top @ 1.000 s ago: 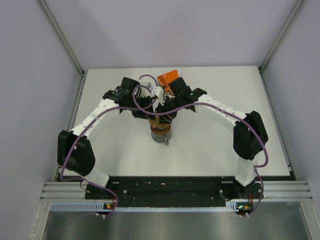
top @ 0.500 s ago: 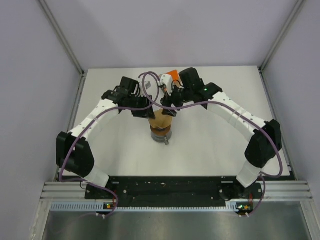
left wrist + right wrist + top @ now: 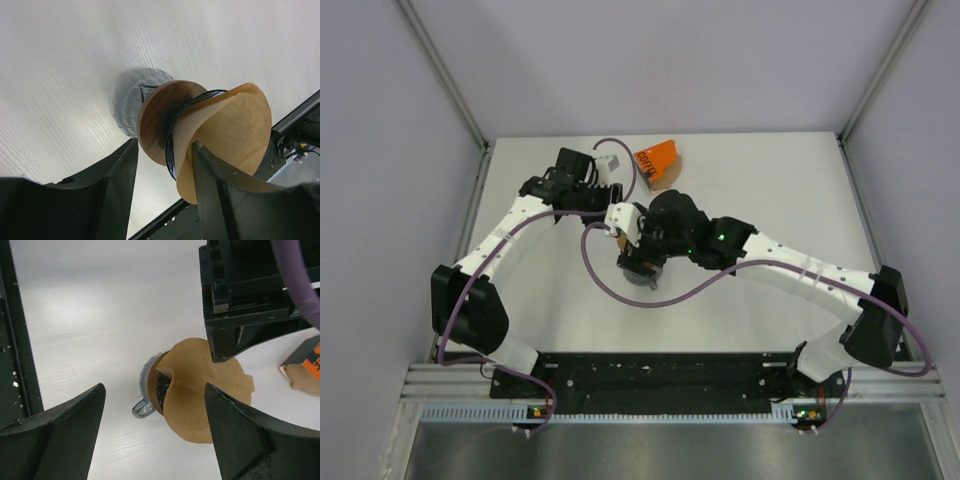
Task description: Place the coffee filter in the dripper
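White tabletop (image 3: 770, 190); coffee filter (image 3: 200, 390) beneath right gripper (image 3: 154, 386), between its parted fingers (image 3: 60, 440).

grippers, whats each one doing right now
left gripper: open, one finger against the coffee filter
right gripper: open, holding nothing

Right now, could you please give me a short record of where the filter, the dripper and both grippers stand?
coffee filter: in the dripper's mouth, much of it standing out past the rim
dripper: on the wooden ring, atop the grey pitcher
left gripper: jaws apart, one finger at the filter's edge
right gripper: wide open over the stack, holding nothing
orange box: on the table behind the stack, apart from it
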Robot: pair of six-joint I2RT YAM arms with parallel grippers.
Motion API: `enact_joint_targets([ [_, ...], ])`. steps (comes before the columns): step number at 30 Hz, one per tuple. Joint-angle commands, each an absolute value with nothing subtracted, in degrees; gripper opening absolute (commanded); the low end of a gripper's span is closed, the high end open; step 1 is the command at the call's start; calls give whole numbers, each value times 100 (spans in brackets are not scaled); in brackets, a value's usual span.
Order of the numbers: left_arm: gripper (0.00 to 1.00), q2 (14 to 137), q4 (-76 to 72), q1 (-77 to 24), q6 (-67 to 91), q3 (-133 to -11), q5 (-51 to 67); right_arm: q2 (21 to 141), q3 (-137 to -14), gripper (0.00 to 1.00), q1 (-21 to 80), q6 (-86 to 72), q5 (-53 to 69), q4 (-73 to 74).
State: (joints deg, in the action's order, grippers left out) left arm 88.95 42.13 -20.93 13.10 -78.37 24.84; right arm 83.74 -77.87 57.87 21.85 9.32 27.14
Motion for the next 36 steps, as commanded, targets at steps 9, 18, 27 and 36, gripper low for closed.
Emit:
enact_joint_targets([
  [9, 53, 8710, 4096, -2030, 1230, -7919, 2566, 9579, -8349, 68, 5889, 1907, -62, 2962],
  [18, 52, 8807, 4122, -2013, 1248, -7971, 2619, 9958, -8481, 35, 5915, 1863, 62, 3076],
  [27, 52, 8789, 4131, -2013, 1239, -7963, 2619, 10011, -8376, 10, 5924, 2048, 18, 3076],
  [36, 53, 8798, 4157, -1995, 1230, -7989, 2602, 9967, -8271, 0, 5924, 2162, 18, 3067],
])
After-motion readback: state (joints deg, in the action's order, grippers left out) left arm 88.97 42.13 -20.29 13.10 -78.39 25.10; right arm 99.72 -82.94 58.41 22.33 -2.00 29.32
